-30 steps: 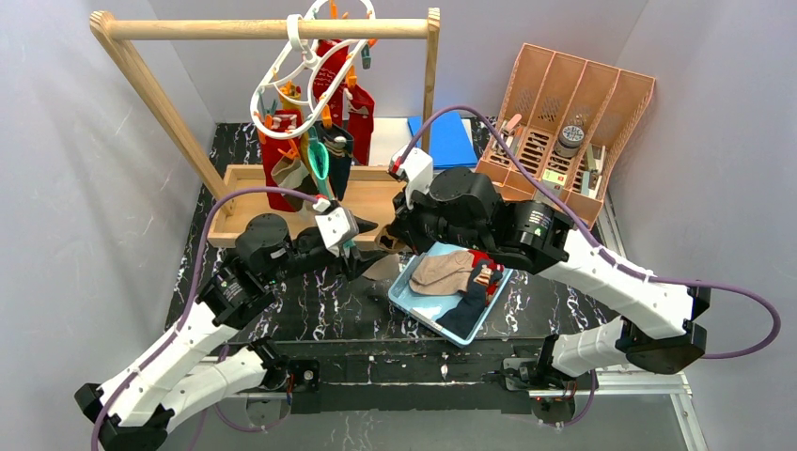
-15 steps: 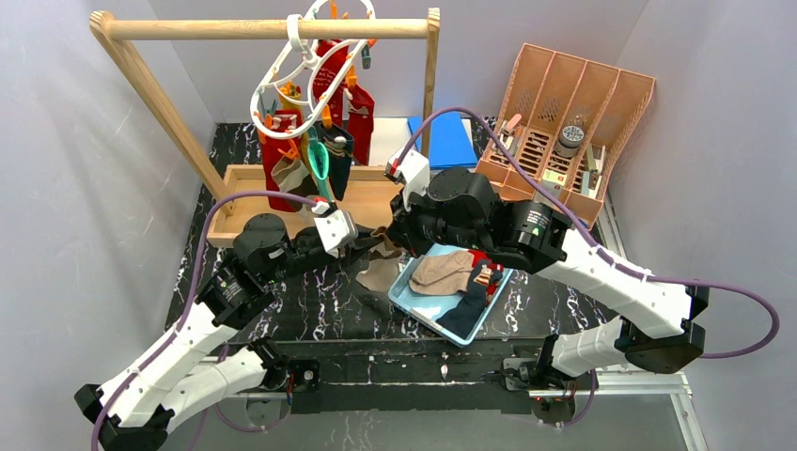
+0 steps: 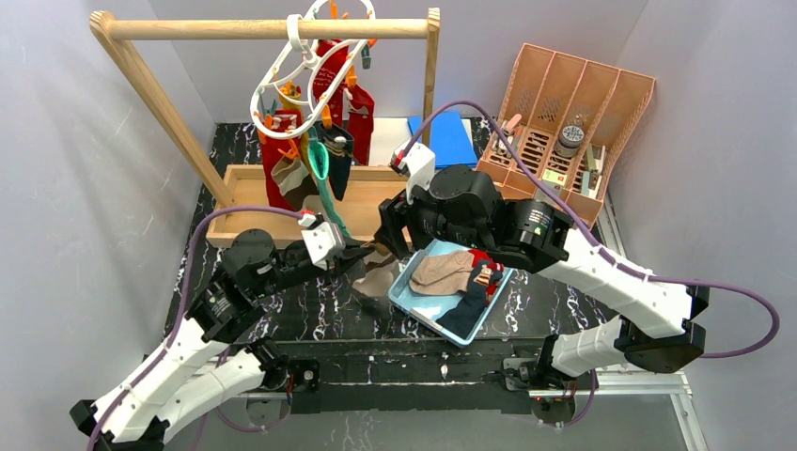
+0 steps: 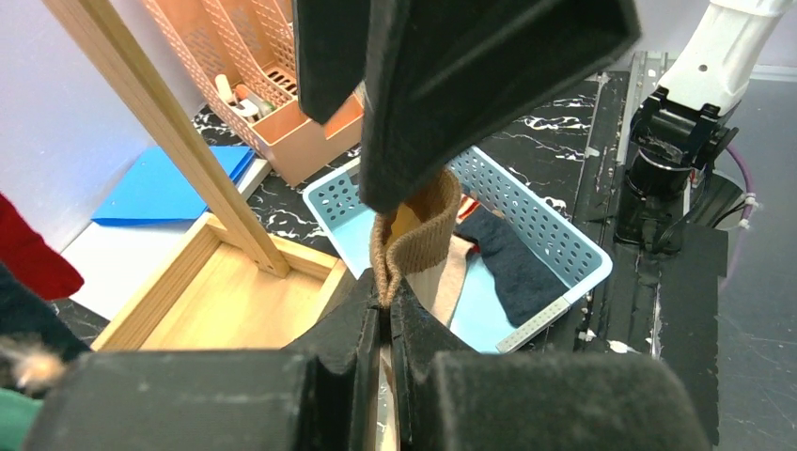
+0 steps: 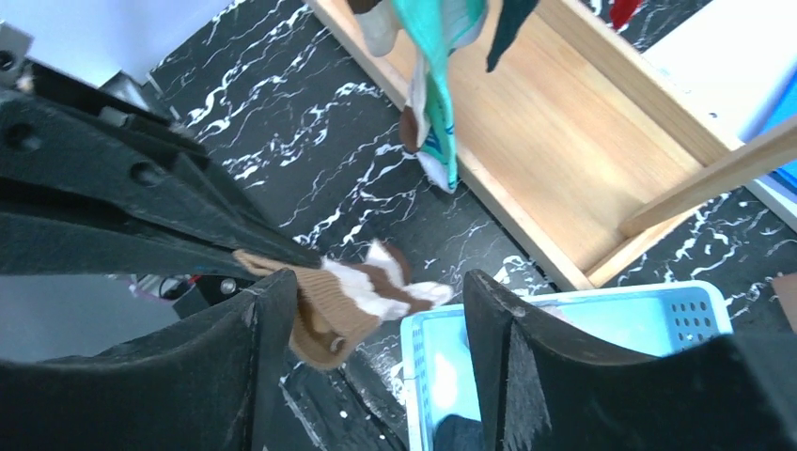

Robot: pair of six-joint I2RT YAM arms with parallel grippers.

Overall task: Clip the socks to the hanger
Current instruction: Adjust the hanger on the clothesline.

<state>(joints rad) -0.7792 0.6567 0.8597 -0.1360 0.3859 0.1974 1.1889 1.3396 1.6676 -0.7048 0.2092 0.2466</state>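
My left gripper (image 4: 387, 305) is shut on the ribbed cuff of a tan and brown sock (image 4: 418, 235), held just left of the blue basket (image 3: 406, 303). The sock (image 5: 329, 305) hangs free between the spread fingers of my open right gripper (image 5: 381, 291), whose jaws do not touch it. In the top view the left gripper (image 3: 362, 254) and right gripper (image 3: 390, 237) meet over the sock (image 3: 378, 278). More socks (image 3: 461, 282), tan, red and navy, lie in the basket. The white hanger (image 3: 301, 66) hangs from the wooden rail with several socks (image 3: 315, 141) clipped to it.
The wooden rail frame (image 3: 273, 28) stands on a wooden tray base (image 3: 376, 193) behind the grippers. A teal sock (image 5: 437, 94) dangles low over the tray. An orange file organiser (image 3: 569, 122) sits at back right, with a blue folder (image 3: 449, 139) beside it.
My left gripper closed on the sock's cuff, then my right gripper opened and let go of it. The left arm drew back slightly to the left with the sock.
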